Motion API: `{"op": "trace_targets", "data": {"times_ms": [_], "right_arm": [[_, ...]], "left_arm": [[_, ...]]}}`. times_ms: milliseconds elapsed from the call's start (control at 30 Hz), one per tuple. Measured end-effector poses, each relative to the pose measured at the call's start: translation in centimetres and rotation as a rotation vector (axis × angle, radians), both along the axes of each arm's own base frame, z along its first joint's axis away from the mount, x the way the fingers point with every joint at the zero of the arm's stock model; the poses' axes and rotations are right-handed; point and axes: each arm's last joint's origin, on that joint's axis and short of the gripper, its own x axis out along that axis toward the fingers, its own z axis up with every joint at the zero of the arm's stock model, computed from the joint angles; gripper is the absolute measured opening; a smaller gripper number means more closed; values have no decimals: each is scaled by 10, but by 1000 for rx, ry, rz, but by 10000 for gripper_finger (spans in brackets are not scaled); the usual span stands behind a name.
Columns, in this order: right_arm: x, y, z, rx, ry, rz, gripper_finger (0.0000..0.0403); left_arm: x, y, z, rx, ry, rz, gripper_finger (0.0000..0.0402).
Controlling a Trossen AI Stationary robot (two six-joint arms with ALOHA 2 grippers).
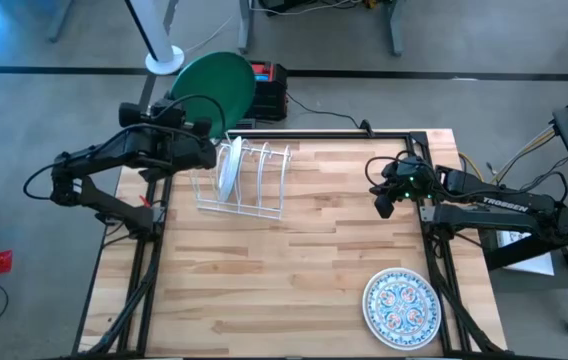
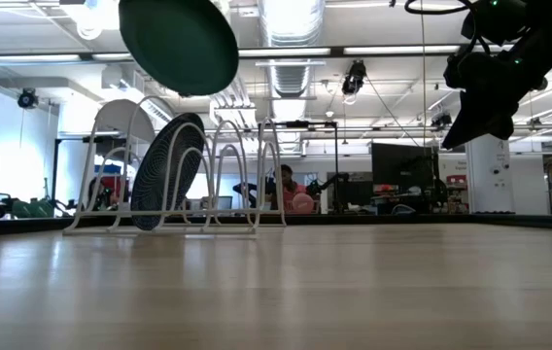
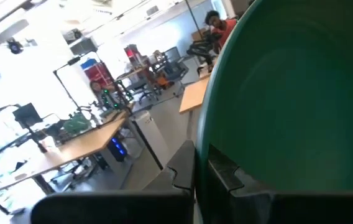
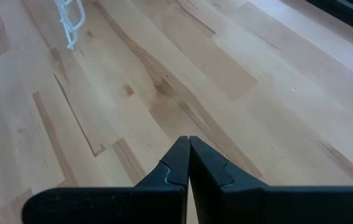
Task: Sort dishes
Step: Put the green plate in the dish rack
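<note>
My left gripper [image 1: 196, 128] is shut on a plain green plate [image 1: 214, 88], held in the air above the table's far left corner, just beyond the white wire rack [image 1: 254, 185]. The green plate [image 2: 181, 44] shows high in the low view and fills the right part of the left wrist view [image 3: 294, 99]. A white plate [image 1: 228, 168] stands on its edge in a slot of the rack; in the low view it appears as a dark ribbed disc [image 2: 166, 173]. A floral plate [image 1: 400, 306] lies flat near the table's near right corner. My right gripper [image 1: 382, 205] is shut, raised over the table's right side. My left gripper pinches the green plate's rim [image 3: 204, 158] between its two fingers, one finger on each face. The plate is lifted clear of the table and rack, tilted, and stretches away beyond the fingers.
A red and black box [image 1: 269, 88] sits on the floor beyond the far edge. Bare wood [image 1: 284, 280] spreads across the table's middle and near left. In the low view a person [image 2: 286, 187] sits far off in the room.
</note>
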Motion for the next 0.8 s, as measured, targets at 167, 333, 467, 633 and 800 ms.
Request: {"op": "trace_targets", "data": {"times_ms": [167, 333, 467, 633, 800], "right_arm": [[0, 0, 0, -4, -6, 0, 0], [1, -1, 1, -15, -17, 6, 0], [1, -1, 2, -16, -17, 6, 0], [1, -1, 2, -16, -17, 7, 0], [1, -1, 1, -16, -17, 7, 0]], "left_arm": [[8, 5, -5, -11, 108, 19, 0], [16, 9, -9, -10, 213, 41, 0], [16, 11, -8, -18, 230, 49, 0], [13, 14, -8, -51, 293, 54, 0], [12, 17, -10, -119, 247, 39, 0]]}}
